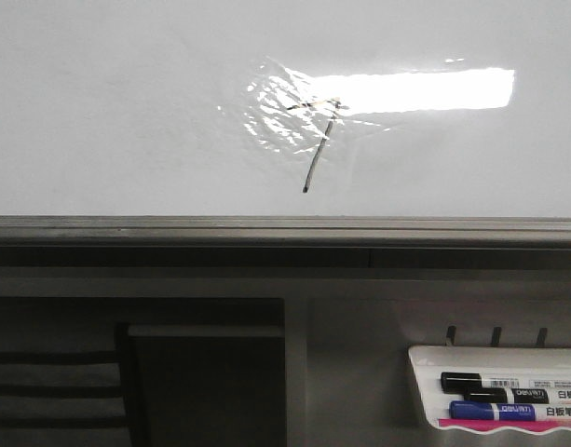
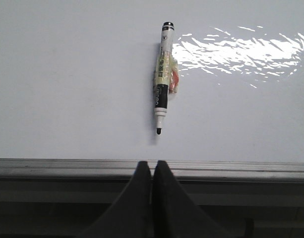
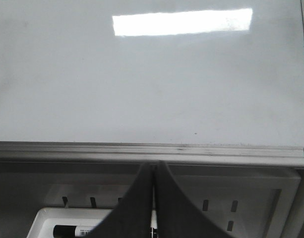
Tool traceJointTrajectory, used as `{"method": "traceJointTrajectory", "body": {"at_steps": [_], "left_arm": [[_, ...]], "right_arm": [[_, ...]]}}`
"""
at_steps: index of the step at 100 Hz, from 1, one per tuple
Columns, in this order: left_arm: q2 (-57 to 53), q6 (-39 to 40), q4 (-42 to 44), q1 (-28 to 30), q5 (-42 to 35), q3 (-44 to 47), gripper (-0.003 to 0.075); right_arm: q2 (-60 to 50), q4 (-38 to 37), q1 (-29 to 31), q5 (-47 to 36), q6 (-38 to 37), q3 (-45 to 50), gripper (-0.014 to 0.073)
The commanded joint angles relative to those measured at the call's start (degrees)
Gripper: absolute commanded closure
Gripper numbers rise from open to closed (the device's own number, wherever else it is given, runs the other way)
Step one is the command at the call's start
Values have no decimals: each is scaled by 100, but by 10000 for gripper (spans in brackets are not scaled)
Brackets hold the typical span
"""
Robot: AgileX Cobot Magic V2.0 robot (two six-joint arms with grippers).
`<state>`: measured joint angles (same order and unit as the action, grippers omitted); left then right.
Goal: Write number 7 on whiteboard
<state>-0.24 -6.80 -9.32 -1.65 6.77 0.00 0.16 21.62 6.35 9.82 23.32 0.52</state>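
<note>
Black-inked and thin, the number 7 point(image 1: 318, 140) sits on the whiteboard point(image 1: 127, 112), across its glare patch; it would likely smear if rubbed. A light, slick-barrelled marker point(image 2: 162, 74) lies against the board, best pinched at its taped middle. The left gripper point(image 2: 152, 171) and right gripper point(image 3: 152, 173) are clenched, empty.

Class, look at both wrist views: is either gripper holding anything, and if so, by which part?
Nothing is held. The left gripper and right gripper are both shut on nothing. The marker lies apart from them against the whiteboard.
</note>
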Motion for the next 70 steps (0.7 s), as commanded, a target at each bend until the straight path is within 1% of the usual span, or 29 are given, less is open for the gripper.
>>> {"method": "traceJointTrajectory", "body": {"at_steps": [1,17,50,54,58,59,64,66,70], "left_arm": [[-175,30,-13,-43,-485,199,741],[-175,30,-13,-43,-485,199,741],[-175,30,-13,-43,-485,199,741],[-175,30,-13,-43,-485,199,741],[-175,30,-13,-43,-485,199,741],[-175,30,-13,-43,-485,199,741],[-175,30,-13,-43,-485,199,741],[-175,30,-13,-43,-485,199,741],[-175,30,-13,-43,-485,199,741]], "right_arm": [[-209,35,-134,-529,35,165,664],[-194,-14,-389,-639,35,178,664],[-194,-75,-398,-982,-44,178,664],[-194,-517,-398,-1059,-473,178,664],[-194,-1515,-398,-1181,-1465,178,664],[-194,-1867,-398,-1212,-1808,178,664],[-194,-2774,-398,-1276,-2679,178,664],[-194,-2853,-398,-1266,-2776,178,664],[-194,-2784,-398,-1202,-2780,178,664]]}}
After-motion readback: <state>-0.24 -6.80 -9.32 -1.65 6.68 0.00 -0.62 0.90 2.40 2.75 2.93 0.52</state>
